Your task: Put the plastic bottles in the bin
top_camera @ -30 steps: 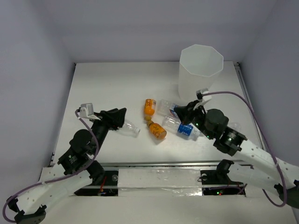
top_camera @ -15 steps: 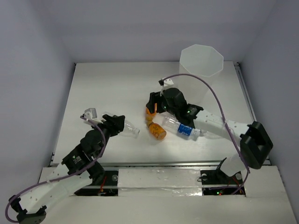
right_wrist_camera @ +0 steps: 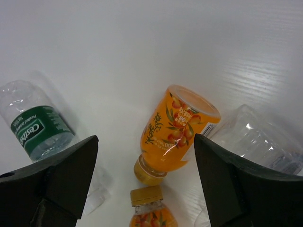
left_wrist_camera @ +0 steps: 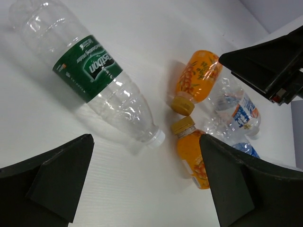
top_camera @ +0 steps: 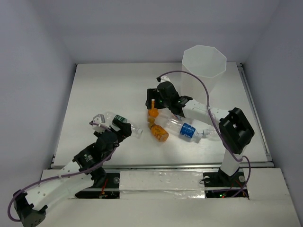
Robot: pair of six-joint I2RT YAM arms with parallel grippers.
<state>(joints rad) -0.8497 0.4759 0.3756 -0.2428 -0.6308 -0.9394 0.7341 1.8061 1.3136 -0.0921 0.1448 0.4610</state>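
Observation:
The bin [top_camera: 203,71], tall and translucent white, stands at the back right. Two orange plastic bottles lie cap to cap, one [top_camera: 152,112] [right_wrist_camera: 182,127] directly under my right gripper [top_camera: 156,104] [right_wrist_camera: 147,182], which hovers open above it. The other orange bottle [top_camera: 160,133] [left_wrist_camera: 191,153] lies nearer. A clear bottle with a blue label [top_camera: 184,130] [left_wrist_camera: 236,106] lies to their right. A clear green-labelled bottle [top_camera: 120,122] [left_wrist_camera: 94,75] lies just beyond my left gripper [top_camera: 117,130] [left_wrist_camera: 149,189], which is open with nothing between its fingers.
The right arm's purple cable [top_camera: 189,75] loops in front of the bin. Another clear bottle [right_wrist_camera: 260,142] lies against the far orange one. The white table [top_camera: 104,85] has a raised rim, with grey walls around it.
My right arm swung left from beside the blue-labelled bottle to above the far orange one and opened. My left gripper opened and drew back from the green-labelled bottle.

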